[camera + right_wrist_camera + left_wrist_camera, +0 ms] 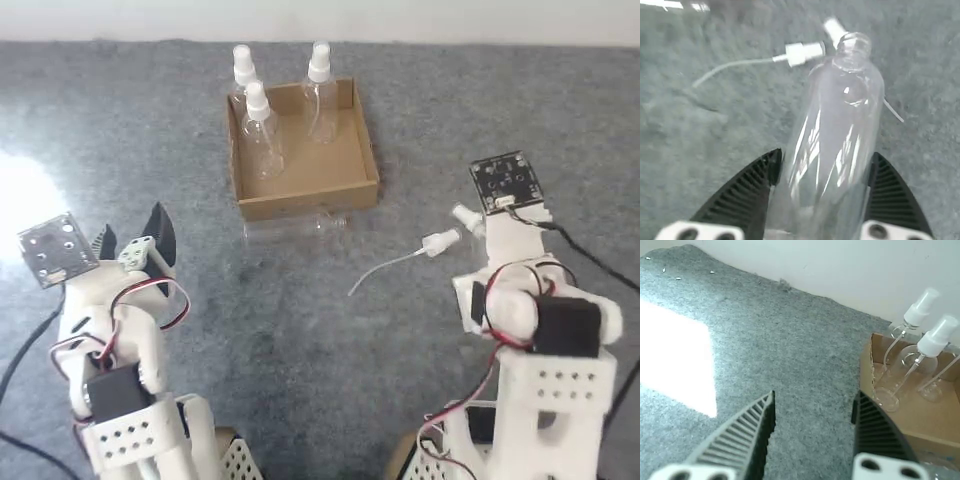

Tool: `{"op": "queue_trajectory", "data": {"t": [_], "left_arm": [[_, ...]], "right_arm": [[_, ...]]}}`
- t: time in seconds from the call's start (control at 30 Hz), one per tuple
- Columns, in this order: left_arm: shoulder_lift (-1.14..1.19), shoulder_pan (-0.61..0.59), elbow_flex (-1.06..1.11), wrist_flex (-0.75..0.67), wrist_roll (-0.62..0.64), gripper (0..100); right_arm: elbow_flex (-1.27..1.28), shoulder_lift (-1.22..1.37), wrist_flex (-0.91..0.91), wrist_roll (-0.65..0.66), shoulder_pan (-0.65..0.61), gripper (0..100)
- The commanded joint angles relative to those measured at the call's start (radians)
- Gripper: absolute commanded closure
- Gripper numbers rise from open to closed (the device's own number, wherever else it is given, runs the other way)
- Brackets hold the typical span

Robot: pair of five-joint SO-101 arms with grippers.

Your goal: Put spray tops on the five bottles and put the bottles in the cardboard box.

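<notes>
The cardboard box (pixel 355 190) sits at the far middle of the table, with three clear bottles standing in it, each with a white spray top (pixel 257 100) (pixel 320 62) (pixel 243 62). One more clear bottle (pixel 300 226) lies just in front of the box. My right gripper (pixel 825 157) is shut on a topless clear bottle (pixel 840 125), whose neck points at two loose spray tops (pixel 802 52) (pixel 832 27). One of these (pixel 440 243) trails a long tube. My left gripper (pixel 815 415) hangs open above bare carpet at the near left, well short of the box (pixel 920 425).
Grey carpet covers the table. A bright patch of light (pixel 670 355) lies at the left. Both arm bases stand at the near edge. Open carpet lies between the arms and in front of the box.
</notes>
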Motion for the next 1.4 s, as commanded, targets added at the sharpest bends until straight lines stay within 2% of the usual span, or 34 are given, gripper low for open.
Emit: {"op": "queue_trajectory", "data": {"t": [0.0,0.13,0.33,0.5,0.77,0.9,1.2,1.27,1.37], "left_arm": [[-0.012,0.002,0.005,-0.048,0.003,77],[-0.012,0.000,0.050,-0.121,0.003,77],[-0.012,0.000,0.054,-0.126,0.003,77],[-0.012,0.000,0.054,-0.126,0.005,77],[-0.012,-0.005,0.053,-0.126,0.005,77],[-0.012,-0.005,0.053,-0.126,0.005,77],[-0.012,-0.005,0.053,-0.126,0.005,77],[-0.012,-0.005,0.053,-0.126,0.005,77],[-0.012,-0.005,0.053,-0.126,0.005,77]], "right_arm": [[0.143,-0.022,-0.156,0.107,0.094,78.3],[0.281,-0.022,-0.308,0.189,0.127,78.3],[0.440,-0.022,-0.447,0.315,0.122,78.3],[0.508,-0.012,-0.507,0.318,0.114,78.3],[0.586,-0.012,-0.507,0.284,-0.064,78.3],[0.591,-0.012,-0.509,0.227,-0.107,77.9],[0.640,-0.010,-0.499,0.226,-0.165,77.8],[0.641,-0.010,-0.498,0.226,-0.163,75.9],[0.640,-0.010,-0.466,0.226,-0.165,67.6]]}}
